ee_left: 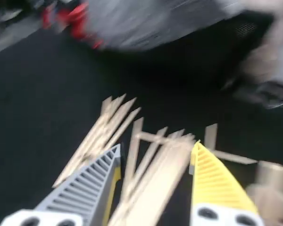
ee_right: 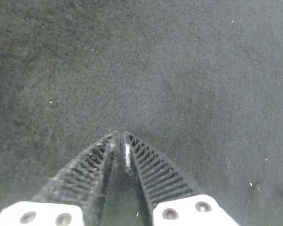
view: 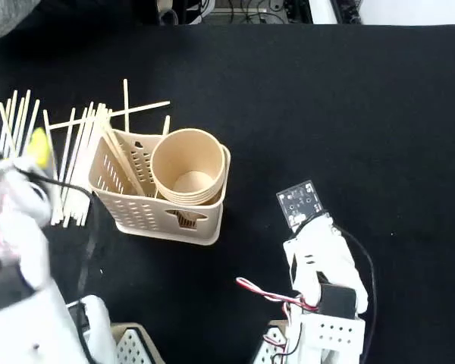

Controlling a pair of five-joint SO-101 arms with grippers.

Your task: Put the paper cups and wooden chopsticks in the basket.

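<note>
Left of the basket (view: 148,216), the left gripper (ee_left: 156,146) hangs spread over the loose chopsticks (view: 76,152), apparently about to pinch some next; the cups (view: 188,163) already sit in the basket, and to its right the right gripper (ee_right: 120,136) rests pressed together.

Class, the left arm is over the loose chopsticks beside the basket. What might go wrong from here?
1. The open left gripper straddles several packed chopsticks; closing may grab a bundle, and some could slip out.
2. The pile lies crossed, so lifting may scatter neighbours.
3. The paper cups fill much of the basket, so long sticks might snag on its rim.
</note>
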